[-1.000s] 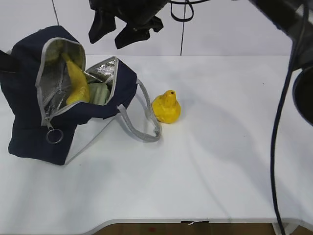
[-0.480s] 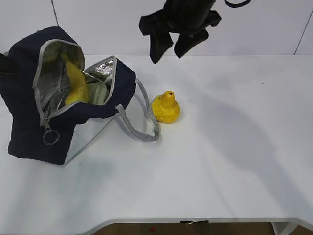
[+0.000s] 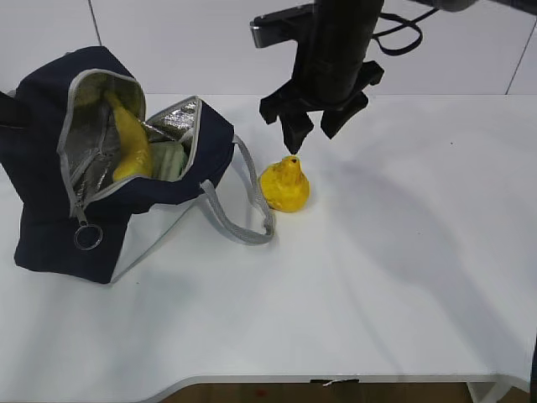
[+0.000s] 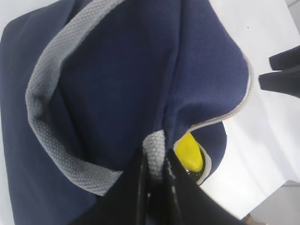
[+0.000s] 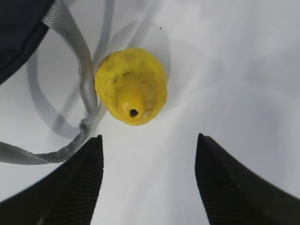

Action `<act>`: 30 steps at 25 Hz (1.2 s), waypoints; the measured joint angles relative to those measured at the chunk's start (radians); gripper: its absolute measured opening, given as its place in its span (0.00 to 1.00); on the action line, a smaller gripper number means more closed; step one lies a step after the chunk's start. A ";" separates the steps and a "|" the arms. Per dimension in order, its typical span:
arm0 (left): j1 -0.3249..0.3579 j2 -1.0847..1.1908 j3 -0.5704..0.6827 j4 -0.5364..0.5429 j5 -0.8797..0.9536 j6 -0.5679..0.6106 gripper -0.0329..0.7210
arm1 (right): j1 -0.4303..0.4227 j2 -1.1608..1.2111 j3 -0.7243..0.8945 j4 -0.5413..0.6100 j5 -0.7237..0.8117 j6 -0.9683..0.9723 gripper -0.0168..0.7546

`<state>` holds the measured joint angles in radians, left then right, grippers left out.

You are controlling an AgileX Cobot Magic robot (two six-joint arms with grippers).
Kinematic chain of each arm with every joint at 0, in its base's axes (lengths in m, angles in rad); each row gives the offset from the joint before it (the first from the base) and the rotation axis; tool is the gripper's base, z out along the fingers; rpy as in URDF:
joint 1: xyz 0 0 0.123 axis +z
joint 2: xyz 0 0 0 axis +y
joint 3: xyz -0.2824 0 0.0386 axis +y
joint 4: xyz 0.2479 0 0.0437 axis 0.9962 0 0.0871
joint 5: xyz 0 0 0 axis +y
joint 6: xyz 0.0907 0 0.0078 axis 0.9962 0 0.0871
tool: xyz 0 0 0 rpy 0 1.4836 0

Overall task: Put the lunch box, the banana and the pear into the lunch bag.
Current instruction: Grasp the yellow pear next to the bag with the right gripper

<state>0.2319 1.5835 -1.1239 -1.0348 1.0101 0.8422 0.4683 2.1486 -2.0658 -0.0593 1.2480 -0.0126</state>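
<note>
The pear step is in hand: the banana and the pale-lidded lunch box already sit inside the lunch bag, which stands open at the left. The pear stands upright on the table, just right of the bag's grey handle, squat and yellow with a dark stem end. The right gripper hangs just above it, jaws apart and empty; next it likely must drop to straddle the pear. The left gripper is clamped on the bag's grey webbing.
</note>
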 joint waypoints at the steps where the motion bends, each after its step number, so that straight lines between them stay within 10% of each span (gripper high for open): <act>1: 0.000 0.000 0.000 0.000 0.000 -0.001 0.08 | 0.000 0.013 0.000 -0.003 0.000 0.000 0.66; 30: 0.000 0.000 0.000 0.000 -0.018 -0.005 0.07 | 0.000 0.136 0.000 0.035 -0.105 0.000 0.66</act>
<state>0.2319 1.5835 -1.1239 -1.0348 0.9919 0.8377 0.4683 2.2843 -2.0658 -0.0246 1.1431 -0.0123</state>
